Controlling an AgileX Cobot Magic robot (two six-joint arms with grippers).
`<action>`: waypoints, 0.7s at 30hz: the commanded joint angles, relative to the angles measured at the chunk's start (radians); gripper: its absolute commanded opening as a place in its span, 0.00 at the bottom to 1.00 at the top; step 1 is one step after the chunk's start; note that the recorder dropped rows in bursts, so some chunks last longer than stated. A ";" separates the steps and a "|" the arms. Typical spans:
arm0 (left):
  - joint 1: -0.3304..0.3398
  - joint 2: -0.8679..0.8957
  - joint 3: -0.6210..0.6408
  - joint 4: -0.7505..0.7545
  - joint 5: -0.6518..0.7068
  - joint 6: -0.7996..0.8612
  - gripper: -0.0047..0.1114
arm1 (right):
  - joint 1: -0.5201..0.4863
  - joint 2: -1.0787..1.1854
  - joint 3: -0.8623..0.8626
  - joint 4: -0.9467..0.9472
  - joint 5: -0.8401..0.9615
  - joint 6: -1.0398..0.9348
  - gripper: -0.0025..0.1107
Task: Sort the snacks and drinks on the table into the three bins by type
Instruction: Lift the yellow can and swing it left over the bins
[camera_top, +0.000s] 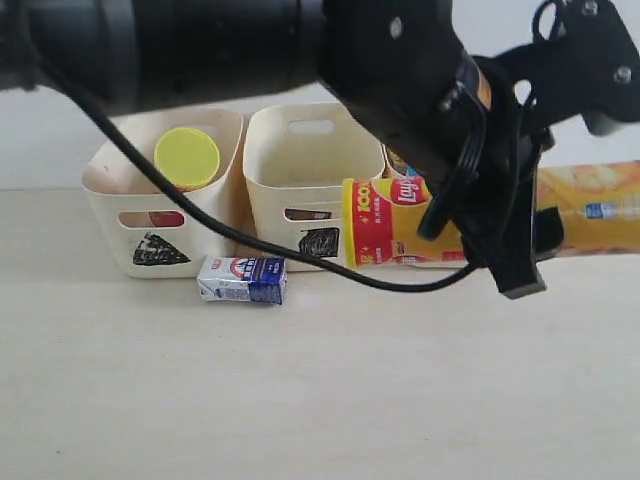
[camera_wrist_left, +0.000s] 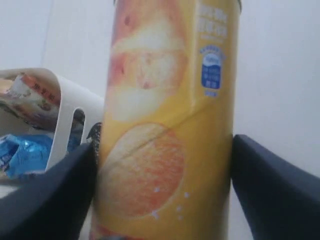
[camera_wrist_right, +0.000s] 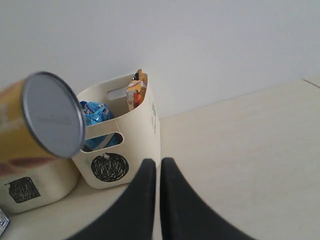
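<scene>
At three o'clock from the square bin (camera_top: 275, 170), the left gripper (camera_wrist_left: 162, 192) pinches the tube (camera_top: 385, 220) sideways, which could slip or clip the rim.

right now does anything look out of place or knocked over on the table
One thing: the small white-and-blue carton sits loose on the table, in front of the triangle bin and square bin, in no bin. The yellow-orange chip tube is level in the air, clamped in the left gripper. Nothing looks spilled.
</scene>
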 joint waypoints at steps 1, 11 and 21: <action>0.000 -0.104 -0.007 0.004 0.083 -0.157 0.08 | -0.001 -0.002 0.004 -0.002 -0.009 -0.003 0.02; 0.166 -0.306 -0.007 0.003 0.169 -0.372 0.08 | -0.001 -0.002 0.004 -0.002 -0.009 -0.001 0.02; 0.463 -0.404 0.019 -0.006 0.113 -0.424 0.08 | -0.001 -0.002 0.004 -0.002 -0.009 -0.001 0.02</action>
